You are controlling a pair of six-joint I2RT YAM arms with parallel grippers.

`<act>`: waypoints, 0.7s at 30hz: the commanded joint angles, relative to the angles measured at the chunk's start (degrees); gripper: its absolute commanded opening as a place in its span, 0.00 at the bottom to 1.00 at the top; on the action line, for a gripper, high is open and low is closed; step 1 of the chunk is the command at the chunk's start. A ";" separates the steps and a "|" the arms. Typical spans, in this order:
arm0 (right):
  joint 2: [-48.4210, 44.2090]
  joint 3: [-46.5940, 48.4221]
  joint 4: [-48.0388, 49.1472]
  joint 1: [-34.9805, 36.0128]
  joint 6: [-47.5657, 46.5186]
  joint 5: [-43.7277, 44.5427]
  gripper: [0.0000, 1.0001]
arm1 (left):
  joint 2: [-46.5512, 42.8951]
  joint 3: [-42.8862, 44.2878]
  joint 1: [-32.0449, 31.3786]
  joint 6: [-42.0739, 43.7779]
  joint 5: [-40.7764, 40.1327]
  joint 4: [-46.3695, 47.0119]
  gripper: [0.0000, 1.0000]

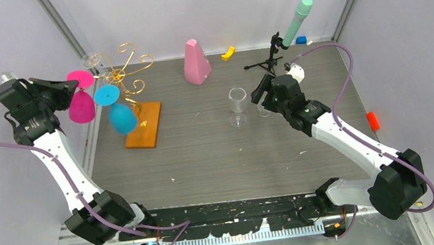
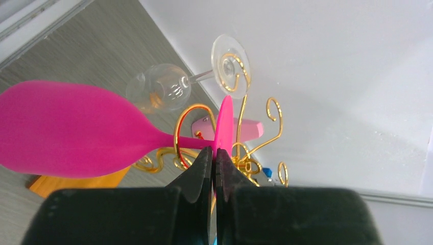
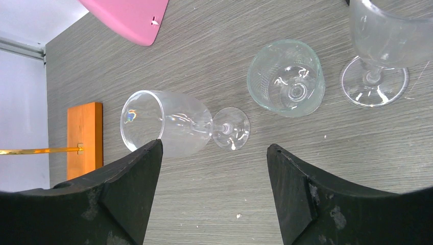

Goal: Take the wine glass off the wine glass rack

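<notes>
The wine glass rack (image 1: 125, 71) is gold wire with curled arms on an orange-brown wooden base (image 1: 146, 125). A magenta wine glass (image 1: 80, 106), a blue wine glass (image 1: 121, 118) and a clear glass (image 1: 91, 61) hang upside down at it. My left gripper (image 1: 70, 87) is shut on the magenta glass's round foot (image 2: 223, 120), its fingertips (image 2: 207, 158) pinching the disc's edge. A gold curl (image 2: 179, 130) arcs across the magenta stem. I cannot tell if the stem still rests in it. My right gripper (image 3: 214, 148) is open and empty, low over the table.
A clear wine glass (image 1: 237, 105) stands mid-table; in the right wrist view it (image 3: 173, 122) shows beside a tumbler (image 3: 286, 76) and another clear glass (image 3: 378, 51). A pink metronome (image 1: 196, 62), a black tripod with mint tube (image 1: 295, 21), and small yellow (image 1: 228, 53), blue (image 1: 301, 40) and red (image 1: 373, 120) objects are around.
</notes>
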 commanded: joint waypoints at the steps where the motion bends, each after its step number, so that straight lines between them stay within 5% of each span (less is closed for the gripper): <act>1: -1.90 0.23 2.19 -0.34 0.45 1.46 0.80 | -1.88 0.21 0.42 -2.84 -0.22 8.09 0.00; 21: -0.67 1.11 2.18 -0.61 0.73 0.85 0.79 | 2.69 0.27 0.41 -5.49 10.31 12.72 0.00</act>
